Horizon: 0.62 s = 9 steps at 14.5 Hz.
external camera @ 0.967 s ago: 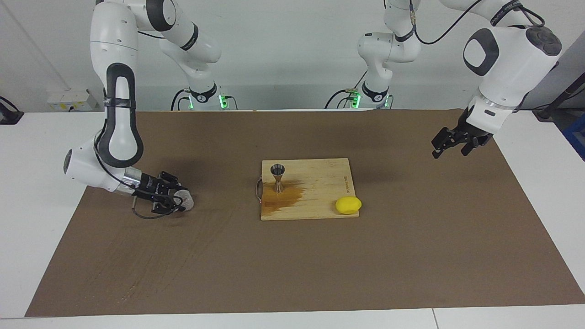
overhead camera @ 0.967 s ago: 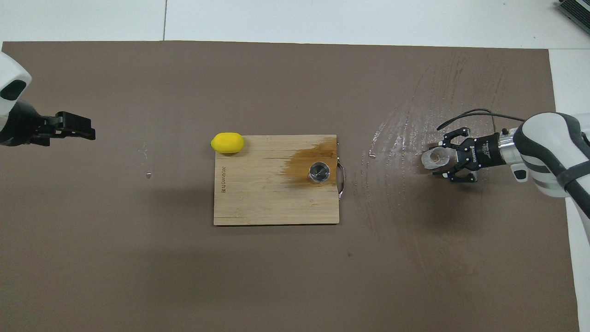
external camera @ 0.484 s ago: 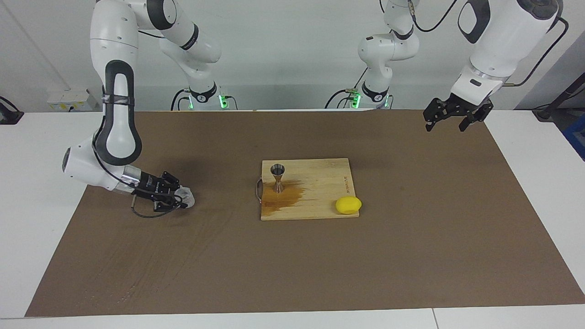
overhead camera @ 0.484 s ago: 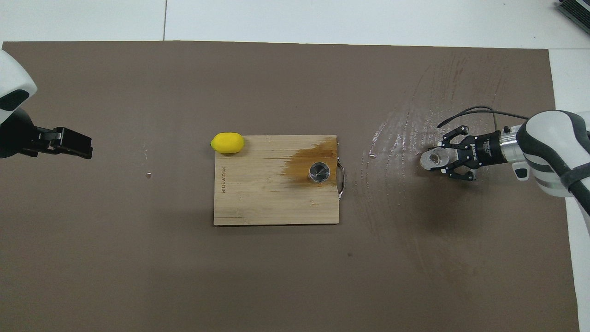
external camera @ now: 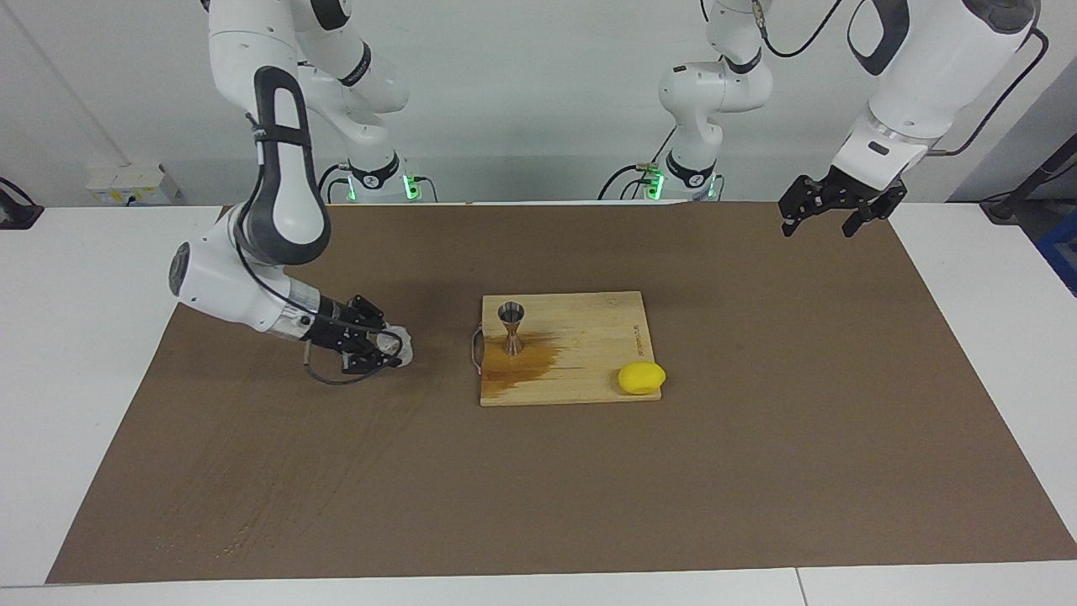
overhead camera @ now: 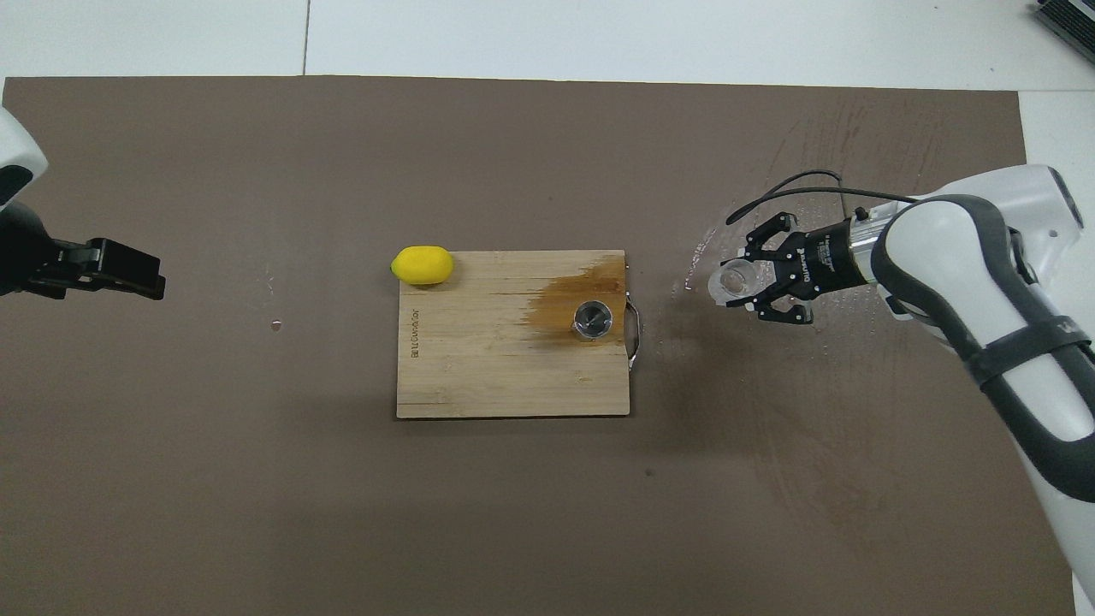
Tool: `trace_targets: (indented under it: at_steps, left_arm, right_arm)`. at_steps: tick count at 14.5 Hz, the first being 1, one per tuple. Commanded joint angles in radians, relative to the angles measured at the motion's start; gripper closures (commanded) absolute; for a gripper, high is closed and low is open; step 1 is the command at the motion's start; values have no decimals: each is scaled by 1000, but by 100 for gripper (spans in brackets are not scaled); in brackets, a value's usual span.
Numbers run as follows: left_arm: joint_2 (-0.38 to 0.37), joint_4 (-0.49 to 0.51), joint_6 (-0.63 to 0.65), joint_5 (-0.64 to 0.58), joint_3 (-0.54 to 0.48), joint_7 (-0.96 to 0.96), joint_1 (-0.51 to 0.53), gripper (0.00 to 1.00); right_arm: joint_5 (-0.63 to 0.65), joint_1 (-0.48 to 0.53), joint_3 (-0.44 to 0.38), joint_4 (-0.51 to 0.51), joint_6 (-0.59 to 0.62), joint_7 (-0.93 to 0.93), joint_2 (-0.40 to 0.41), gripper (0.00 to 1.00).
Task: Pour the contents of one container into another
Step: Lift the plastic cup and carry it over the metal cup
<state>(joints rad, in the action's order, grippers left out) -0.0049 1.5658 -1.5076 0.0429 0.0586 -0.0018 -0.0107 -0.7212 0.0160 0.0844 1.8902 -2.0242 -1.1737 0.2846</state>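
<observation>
Facing view: cup (external camera: pixel 396 347) in right tool (external camera: pixel 380 345)

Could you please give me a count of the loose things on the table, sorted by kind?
Cups: 1, cup in the right gripper
Jiggers: 1, jigger
Boards: 1, board
Lemons: 1, lemon
Total: 4

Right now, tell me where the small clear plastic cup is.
The small clear plastic cup is held in the right end effector, just above the brown mat beside the wooden cutting board, toward the right arm's end.
</observation>
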Motion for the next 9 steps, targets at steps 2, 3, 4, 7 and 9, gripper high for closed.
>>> trace_targets:
  at_steps: [2, 3, 4, 7, 9]
  left_arm:
    - [-9, -42, 64, 18, 1, -1, 6, 0]
    - [-15, -36, 58, 15, 3, 2, 6, 0]
    - [-20, -30, 58, 8, 7, 3, 6, 0]
    - [-20, -35, 78, -26, 20, 6, 6, 0]
    - [-21, -33, 79, -28, 24, 8, 6, 0]
  right_arm:
    - [84, -117, -5, -43, -28, -209, -27, 100]
    - [107, -140, -5, -60, -47, -272, -25, 100]
    - [141, -166, -5, -71, -65, -320, -25, 100]
    - [276, -247, -3, -111, -76, -444, -19, 100]
    - [374, -281, -2, -144, -76, -524, -13, 100]
